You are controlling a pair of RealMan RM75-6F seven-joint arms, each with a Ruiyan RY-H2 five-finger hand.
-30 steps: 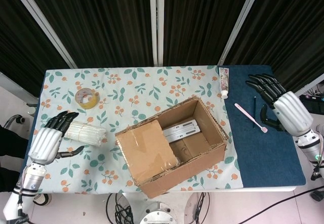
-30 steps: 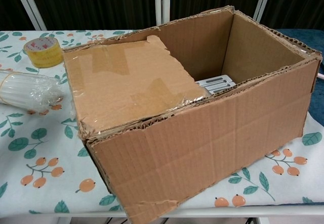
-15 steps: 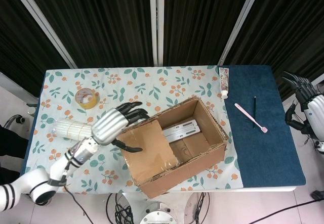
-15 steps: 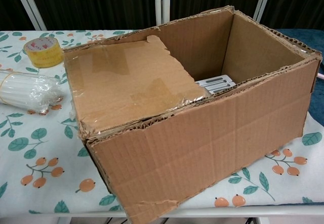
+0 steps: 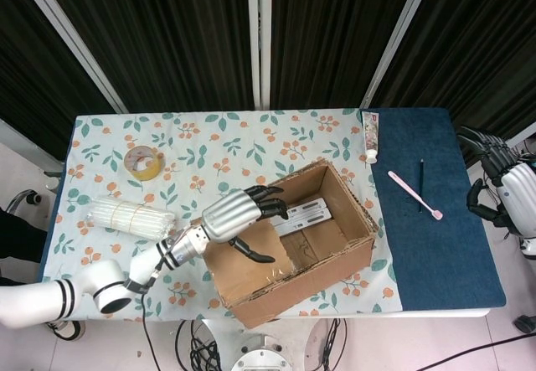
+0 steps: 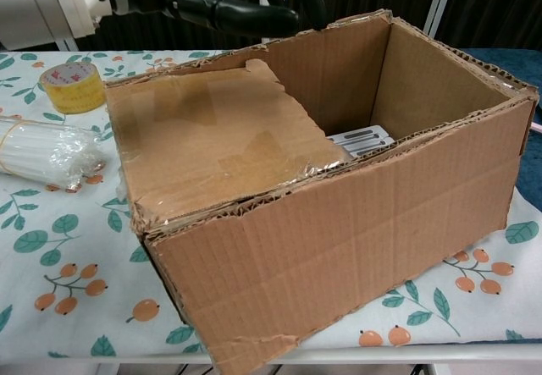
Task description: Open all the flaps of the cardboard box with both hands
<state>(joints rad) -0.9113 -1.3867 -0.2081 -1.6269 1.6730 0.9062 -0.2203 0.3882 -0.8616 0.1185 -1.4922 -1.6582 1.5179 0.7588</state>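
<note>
Cardboard box (image 5: 289, 249) bears no readable writing; left hand (image 5: 239, 216) spread, empty, above its flap (image 6: 212, 138).

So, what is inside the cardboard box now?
In the cardboard box a flat white item with dark stripes lies on the bottom. One flap is folded over the left part, so what lies under it is hidden.

Table (image 5: 251, 141): cardboard box (image 5: 331, 283), tape roll (image 5: 143, 162), toothbrush (image 5: 414, 194)

Yellow tape roll (image 5: 143, 162) and wrapped white stick bundle (image 5: 132, 218) lie on floral cloth (image 5: 251, 141). Pink toothbrush (image 5: 414, 194), black pen (image 5: 420, 185) on blue mat (image 5: 435, 254); tube (image 5: 370, 136) at the mat's edge.
</note>
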